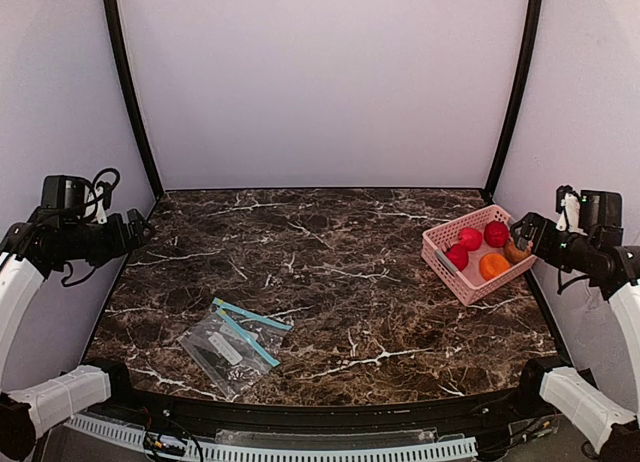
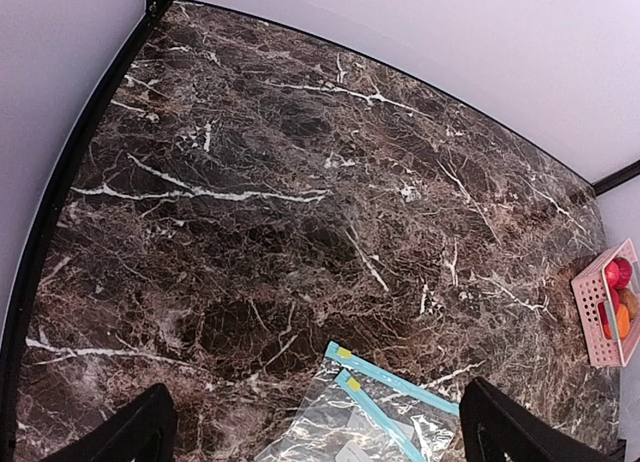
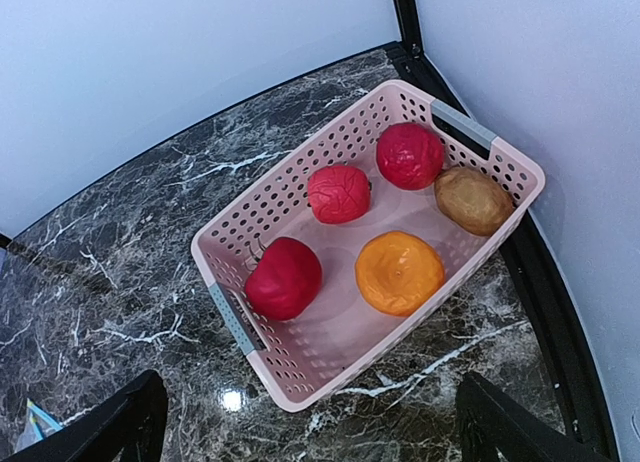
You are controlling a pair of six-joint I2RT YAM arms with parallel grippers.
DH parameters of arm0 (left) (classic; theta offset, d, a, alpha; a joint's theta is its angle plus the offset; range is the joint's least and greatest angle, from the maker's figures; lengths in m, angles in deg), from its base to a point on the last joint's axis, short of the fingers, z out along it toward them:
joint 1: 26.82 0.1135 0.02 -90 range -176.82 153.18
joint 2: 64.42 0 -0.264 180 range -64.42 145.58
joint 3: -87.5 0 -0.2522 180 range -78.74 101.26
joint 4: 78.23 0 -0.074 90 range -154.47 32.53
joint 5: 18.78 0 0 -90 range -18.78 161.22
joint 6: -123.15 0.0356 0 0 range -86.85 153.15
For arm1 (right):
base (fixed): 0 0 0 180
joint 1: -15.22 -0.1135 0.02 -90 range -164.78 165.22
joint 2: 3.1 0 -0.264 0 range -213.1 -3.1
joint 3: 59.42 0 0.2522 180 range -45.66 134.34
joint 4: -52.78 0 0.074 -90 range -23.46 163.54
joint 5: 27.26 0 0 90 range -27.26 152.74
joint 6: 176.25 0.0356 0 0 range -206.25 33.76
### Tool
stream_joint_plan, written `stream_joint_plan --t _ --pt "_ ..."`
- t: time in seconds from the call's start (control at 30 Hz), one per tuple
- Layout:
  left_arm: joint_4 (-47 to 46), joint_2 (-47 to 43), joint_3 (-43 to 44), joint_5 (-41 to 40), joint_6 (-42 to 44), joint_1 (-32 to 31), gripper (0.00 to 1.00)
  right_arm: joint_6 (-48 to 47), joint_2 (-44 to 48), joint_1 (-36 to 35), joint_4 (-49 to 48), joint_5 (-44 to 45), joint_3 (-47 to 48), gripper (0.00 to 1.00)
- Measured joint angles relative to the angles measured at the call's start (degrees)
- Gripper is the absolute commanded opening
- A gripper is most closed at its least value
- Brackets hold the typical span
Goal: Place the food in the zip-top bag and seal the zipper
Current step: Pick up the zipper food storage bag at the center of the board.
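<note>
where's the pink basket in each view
Top external: basket on the right side, about mid-height.
Left wrist: at the right edge, partly cut off.
Right wrist: in the centre, filling much of the picture.
Shared landmark: the orange piece lying in it, visible in all three views.

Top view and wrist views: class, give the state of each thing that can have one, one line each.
Bag, lying flat, empty, mouth open.
Zipper, unsealed, its strips apart.
Basket, upright, holding all five fruits.
Red fruits, three, loose in the basket.
Brown fruit, in the basket.
Orange fruit, in the basket.
Left end effector, open, empty.
Right end effector, open, empty.
</note>
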Motion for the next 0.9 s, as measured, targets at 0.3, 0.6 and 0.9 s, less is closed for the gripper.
stream_joint_plan --t 0.3,0.6,0.9 --pt "-0.2 -1.0 -4.5 0.9 -3.7 0.0 1.00 -0.7 0.9 0.0 -1.5 -7.6 0.0 0.99" --pt "-4.8 -9.7 -23.9 4.5 -16.0 -0.6 0.92 -0.5 1.6 0.0 -3.9 -16.5 -3.3 0.99" --pt "-11.1 -4.5 -30.0 -0.7 -24.7 -14.8 0.83 -0.2 0.4 -0.5 -4.1 -20.0 -4.9 0.99"
